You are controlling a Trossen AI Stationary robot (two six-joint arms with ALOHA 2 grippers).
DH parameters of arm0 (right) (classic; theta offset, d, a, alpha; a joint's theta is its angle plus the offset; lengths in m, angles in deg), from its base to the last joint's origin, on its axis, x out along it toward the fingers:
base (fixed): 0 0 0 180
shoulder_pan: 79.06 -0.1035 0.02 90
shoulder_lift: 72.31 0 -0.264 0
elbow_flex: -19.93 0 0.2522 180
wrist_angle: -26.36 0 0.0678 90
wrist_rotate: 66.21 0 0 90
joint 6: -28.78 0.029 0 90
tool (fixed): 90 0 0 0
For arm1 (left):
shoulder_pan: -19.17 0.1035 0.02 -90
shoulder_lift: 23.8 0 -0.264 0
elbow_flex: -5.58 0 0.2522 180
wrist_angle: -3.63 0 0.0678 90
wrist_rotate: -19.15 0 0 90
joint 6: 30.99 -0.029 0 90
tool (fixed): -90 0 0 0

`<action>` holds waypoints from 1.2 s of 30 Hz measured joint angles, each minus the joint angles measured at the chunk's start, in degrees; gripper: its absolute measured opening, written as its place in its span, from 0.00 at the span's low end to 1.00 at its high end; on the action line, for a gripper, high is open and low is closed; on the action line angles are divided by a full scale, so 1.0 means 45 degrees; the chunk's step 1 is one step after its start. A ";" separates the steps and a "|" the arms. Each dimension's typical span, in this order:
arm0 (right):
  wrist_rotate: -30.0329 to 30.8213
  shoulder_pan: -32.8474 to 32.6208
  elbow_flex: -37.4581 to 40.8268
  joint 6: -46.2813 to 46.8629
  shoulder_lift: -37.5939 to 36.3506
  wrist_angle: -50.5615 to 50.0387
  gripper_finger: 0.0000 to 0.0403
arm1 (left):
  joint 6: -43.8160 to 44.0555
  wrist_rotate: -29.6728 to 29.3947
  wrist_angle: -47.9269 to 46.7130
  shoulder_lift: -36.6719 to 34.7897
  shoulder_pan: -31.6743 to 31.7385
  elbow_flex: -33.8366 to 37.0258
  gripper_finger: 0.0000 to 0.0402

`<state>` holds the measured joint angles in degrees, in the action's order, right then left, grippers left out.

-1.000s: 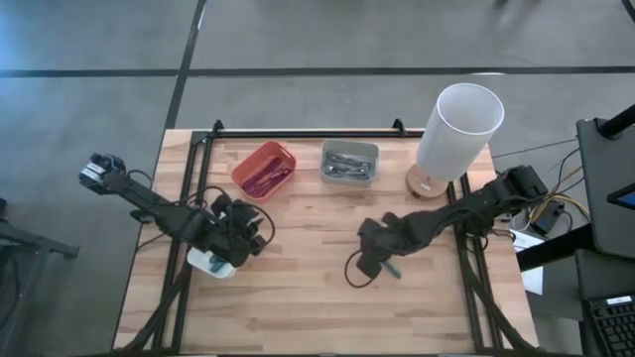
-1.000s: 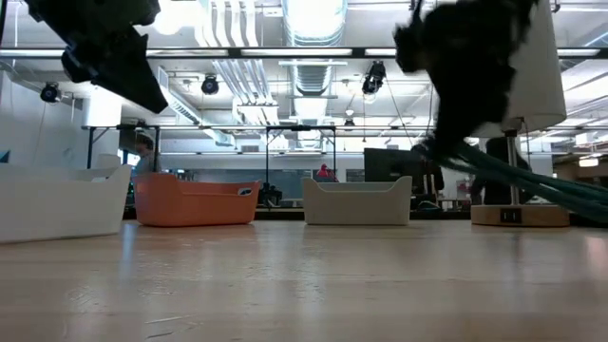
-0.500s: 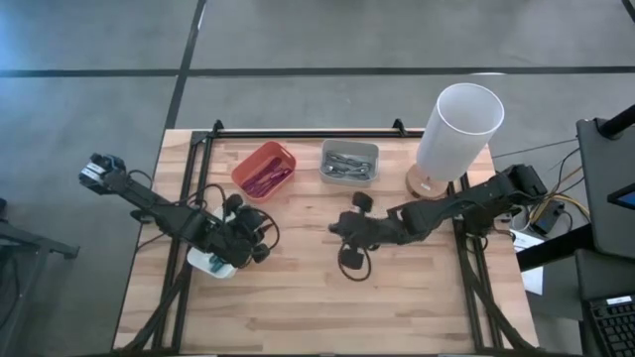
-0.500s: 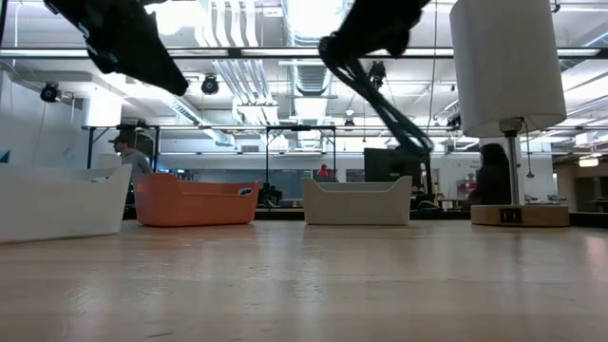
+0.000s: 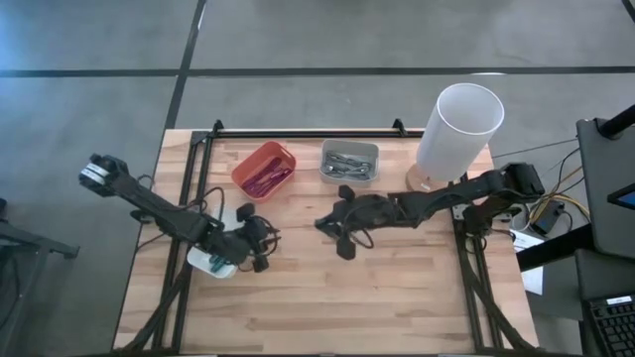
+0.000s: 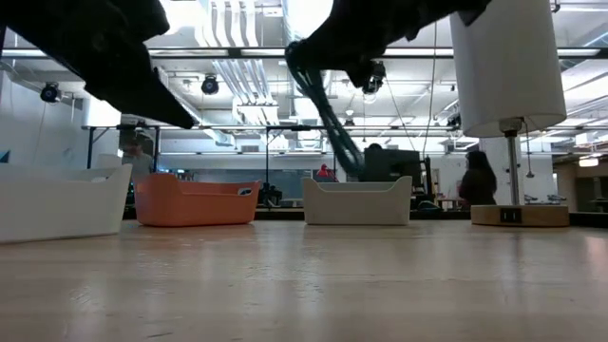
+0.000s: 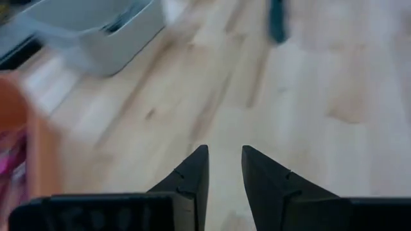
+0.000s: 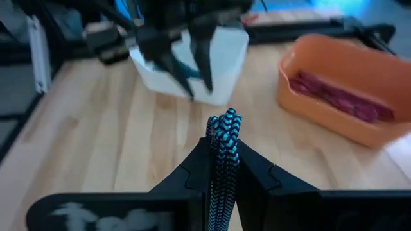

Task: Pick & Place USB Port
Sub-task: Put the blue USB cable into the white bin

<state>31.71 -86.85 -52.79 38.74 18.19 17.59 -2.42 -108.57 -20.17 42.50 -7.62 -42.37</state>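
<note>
The USB cable (image 8: 223, 128) is a blue-and-black braided cord, bundled in loops. My right gripper (image 5: 332, 224) is shut on it over the table's middle, between the grey bin and the white bin. In the high view the cable's loop (image 5: 347, 244) hangs under the gripper. My left gripper (image 5: 255, 244) hovers just right of the white bin (image 5: 210, 264) at the table's left; its fingers (image 7: 225, 160) stand narrowly open with nothing between them. The right wrist view shows the white bin (image 8: 221, 61) ahead, with the left gripper above it. My right gripper pinches the bundled cable between its two fingers, several strands together, with the looped end (image 8: 225, 120) sticking out past the fingertips. The arm reaches in level from the table's right. The rest of the cable (image 6: 328, 114) hangs below, lifted clear of the table.
An orange bin (image 5: 264, 169) with red-pink items and a grey bin (image 5: 349, 162) with metal parts sit along the far edge. A tall white lamp (image 5: 456, 124) stands on a wooden base at the far right corner. Bare wood spreads across the near half.
My right gripper has carried the cable from the table's right-centre toward the left and far side, rising. The cable's loop, earlier low near the table, now hangs clear. My left gripper has shifted slightly toward the table's right, beside the white bin.
</note>
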 joint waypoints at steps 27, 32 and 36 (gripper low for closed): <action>-0.0758 0.0548 0.2165 -0.1152 0.0005 0.6315 0.10 | -0.3944 0.5838 1.0140 0.0898 0.3645 0.2070 0.23; -0.0758 0.0577 0.2161 -0.1075 0.0005 0.6311 0.10 | -0.4398 0.5834 1.0143 0.1994 0.3819 0.1138 0.23; -0.0753 0.0577 0.2161 -0.1074 0.0005 0.6307 0.10 | -0.4429 0.6036 1.0004 0.2932 0.4050 0.0399 0.27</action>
<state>28.32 -84.26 -43.07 33.91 18.21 45.97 -22.35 -81.41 24.85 55.70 10.60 -40.57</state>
